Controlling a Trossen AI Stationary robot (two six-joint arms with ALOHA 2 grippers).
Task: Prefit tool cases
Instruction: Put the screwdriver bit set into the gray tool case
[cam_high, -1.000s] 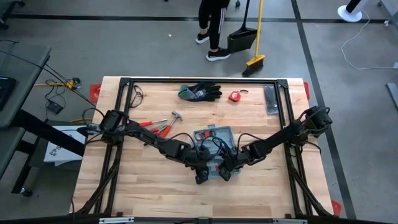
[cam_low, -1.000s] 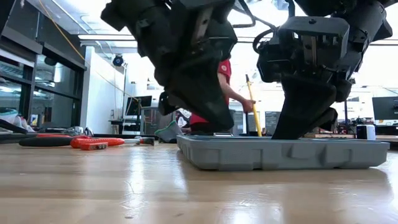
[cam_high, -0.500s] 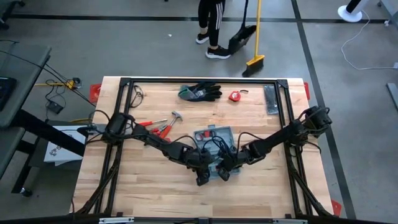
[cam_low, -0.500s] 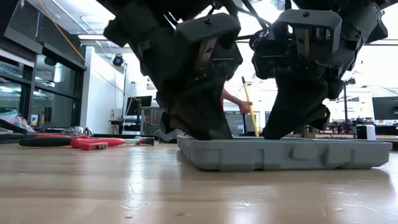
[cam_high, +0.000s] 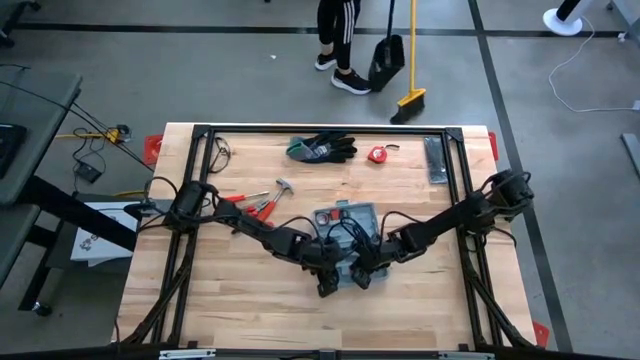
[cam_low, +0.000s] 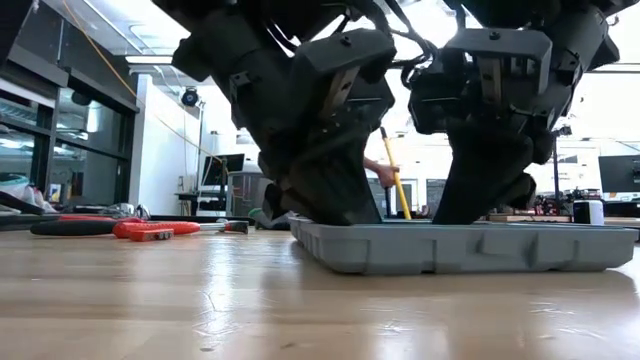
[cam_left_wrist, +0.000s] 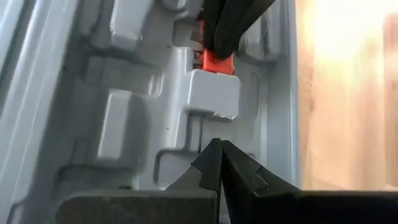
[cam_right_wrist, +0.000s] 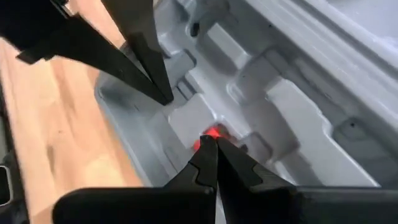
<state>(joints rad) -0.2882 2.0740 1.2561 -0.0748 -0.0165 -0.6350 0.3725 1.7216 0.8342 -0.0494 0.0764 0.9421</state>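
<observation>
Status: tool case (cam_high: 345, 245) lies open at table centre. Left gripper (cam_left_wrist: 219, 163) and right gripper (cam_right_wrist: 208, 148), both closed and empty, press inside it. You still have tools (cam_high: 258, 201) left to fit.

Wooden table (cam_high: 220, 290) with case (cam_high: 345, 216), gloves (cam_high: 322, 148)
</observation>
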